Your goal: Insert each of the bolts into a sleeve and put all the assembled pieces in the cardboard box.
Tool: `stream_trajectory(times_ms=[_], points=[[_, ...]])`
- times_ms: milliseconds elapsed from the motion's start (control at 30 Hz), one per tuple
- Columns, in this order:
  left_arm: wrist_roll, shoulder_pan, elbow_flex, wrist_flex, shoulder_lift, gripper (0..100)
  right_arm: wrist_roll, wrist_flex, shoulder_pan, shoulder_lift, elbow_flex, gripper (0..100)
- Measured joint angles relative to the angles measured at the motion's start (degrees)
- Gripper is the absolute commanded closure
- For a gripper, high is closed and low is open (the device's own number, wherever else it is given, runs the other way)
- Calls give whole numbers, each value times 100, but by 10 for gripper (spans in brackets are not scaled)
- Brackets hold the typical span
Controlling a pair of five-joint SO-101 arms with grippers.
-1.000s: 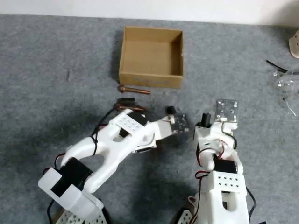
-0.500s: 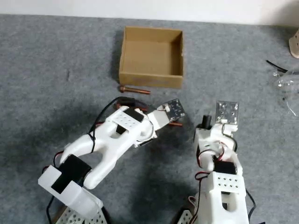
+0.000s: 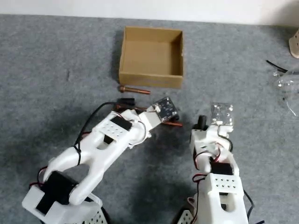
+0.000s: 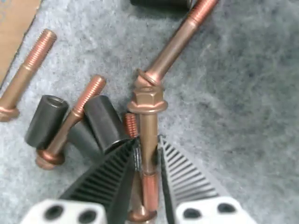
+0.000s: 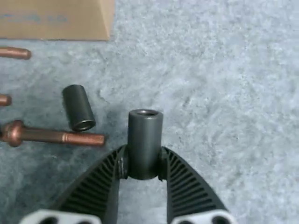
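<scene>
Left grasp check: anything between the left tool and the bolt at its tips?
Nothing visible does. The left tool has a finger on either side of the bolt, just behind its hex head. A black sleeve and the threaded end of another bolt lie beside the outside of one finger, not in the gap.

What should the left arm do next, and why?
Probably lift straight up a little. The left gripper looks shut on a bolt that lies among other bolts and loose sleeves on the carpet, so it needs clearing from the pile first. The right gripper holds a sleeve with its open end facing outward, ready to receive it.
</scene>
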Motion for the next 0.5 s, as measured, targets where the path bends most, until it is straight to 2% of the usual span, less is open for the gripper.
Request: stream_trajectory(times_ms=[167, 300, 500], points=[[0, -167, 9, -255, 0, 994, 0, 0, -53, 0, 132, 995], [484, -316, 105, -484, 0, 994, 0, 0, -62, 0, 132, 995], [598, -325, 211, -607, -26, 994, 0, 0, -62, 0, 123, 995]])
